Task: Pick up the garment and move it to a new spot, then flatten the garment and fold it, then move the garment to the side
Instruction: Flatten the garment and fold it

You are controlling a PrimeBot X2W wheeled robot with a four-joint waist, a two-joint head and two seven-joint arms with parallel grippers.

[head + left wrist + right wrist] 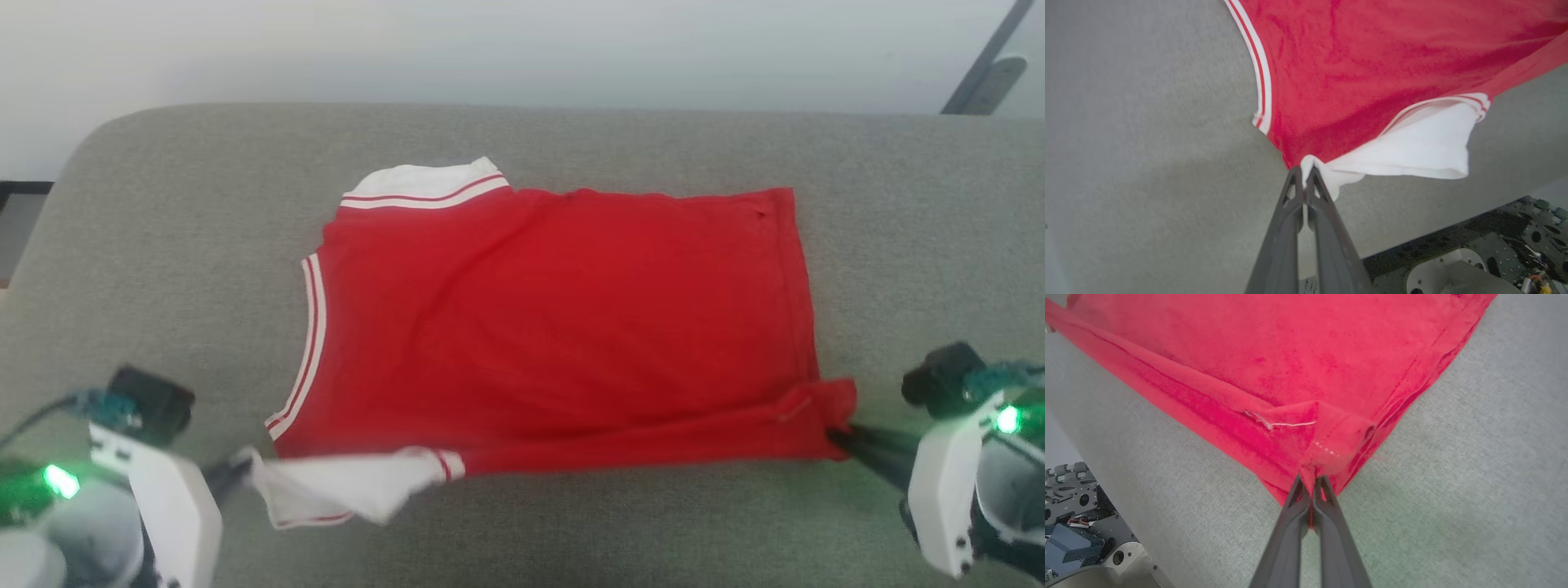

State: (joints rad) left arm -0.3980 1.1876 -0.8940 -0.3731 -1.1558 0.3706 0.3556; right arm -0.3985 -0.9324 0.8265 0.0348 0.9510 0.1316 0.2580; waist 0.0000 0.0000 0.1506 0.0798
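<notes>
**A:** While the red jersey T-shirt is being held at two points, how is it laid on the grey fabric-covered table?

**B:** It is spread over the middle of the table. Its long axis is run parallel to the near edge, with the shoulders turned toward the left edge and the hem toward the right edge. One white sleeve is seen on the far side, and the other white sleeve is bunched beside the near edge.

**A:** How are the grippers set?

**B:** The left gripper is pressed together on the tip of the near sleeve, as is seen in the left wrist view. The right gripper is pinched on the near hem corner, and red cloth is seen nipped between its fingers in the right wrist view.

**A:** Which relation is the coming move turned on?

**B:** The whole shirt is laid away from both grippers, toward the far edge, and the held near side is stretched between them along the long axis. Neither arm is favoured, since one end is taken by each. A flattening pull or a fold over toward the far edge is judged to be in hand. For either, the two ends would need to be carried evenly, or the near side could be skewed.
</notes>
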